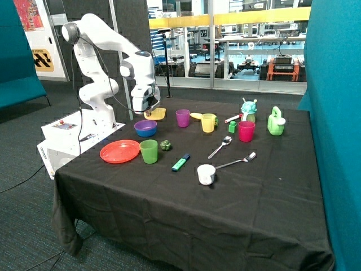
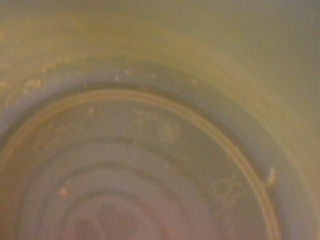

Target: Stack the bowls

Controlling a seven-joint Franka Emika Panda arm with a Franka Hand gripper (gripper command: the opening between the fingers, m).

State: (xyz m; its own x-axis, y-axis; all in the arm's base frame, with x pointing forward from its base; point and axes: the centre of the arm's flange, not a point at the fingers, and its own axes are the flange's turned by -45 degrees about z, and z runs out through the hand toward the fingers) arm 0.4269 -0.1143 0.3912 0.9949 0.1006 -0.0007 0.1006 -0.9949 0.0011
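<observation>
Your claw (image 1: 148, 108) is right at the yellow bowl (image 1: 157, 113), upper left of the frame, and whether it's spread or pinched, you can't tell. The wrist camera is filled by that bowl's inside (image 2: 160, 100), ringed floor and all. Just below it sits the purple-rimmed blue bowl (image 1: 145, 128), seemingly two already nested. Expect thin, light, stiff plastic, probably slick: hold it by the rim wall, one finger inside, and carry it gently toward the stack.
</observation>
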